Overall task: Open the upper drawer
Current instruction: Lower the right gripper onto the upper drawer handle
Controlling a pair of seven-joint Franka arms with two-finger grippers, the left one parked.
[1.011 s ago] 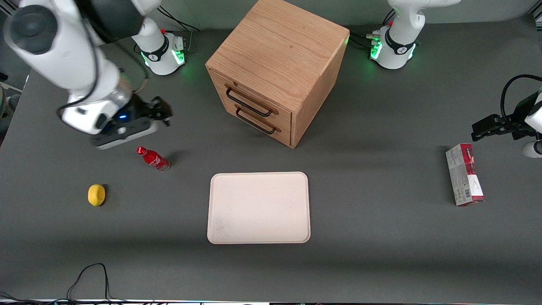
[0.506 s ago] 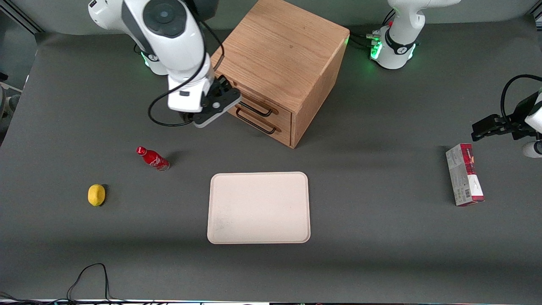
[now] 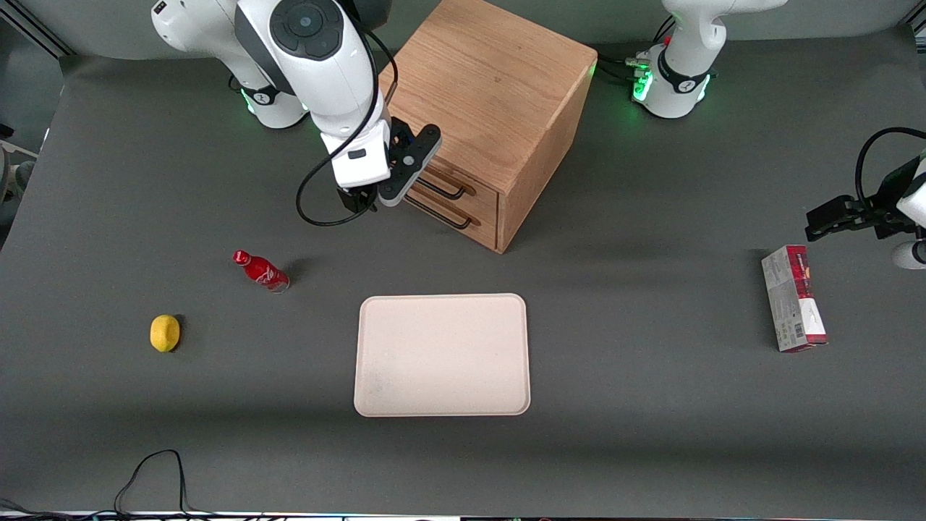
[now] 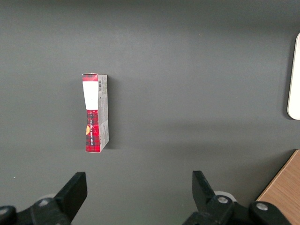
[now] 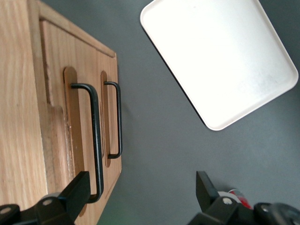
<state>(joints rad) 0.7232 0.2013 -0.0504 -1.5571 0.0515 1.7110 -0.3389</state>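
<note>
Approach step, nothing grasped yet. The gripper [image 3: 362, 201] hung just in front of the oak cabinet [image 3: 485, 79], at the working-arm end of the drawer fronts, with its fingers spread wide and empty; in the wrist view one finger [image 5: 75, 190] sat close to the end of the upper drawer's handle [image 5: 96, 140], though I couldn't tell whether it touched. The upper drawer [image 3: 434, 170] looked fully shut, flush with the lower drawer [image 3: 452, 210] beneath it (identical black bar, easy to mix up). My read: the next move needs the fingers brought around the upper bar only, closed, then a straight pull out along the drawer's axis. The gap between the two handles was narrow, so drifting down risked catching the lower bar. Room for the pull seemed fine: bare table in front of the cabinet, with the tray [image 3: 441, 354] nearer the front camera and well apart, and the red bottle [image 3: 260, 269] and lemon [image 3: 165, 333] off toward the working arm's end.
</note>
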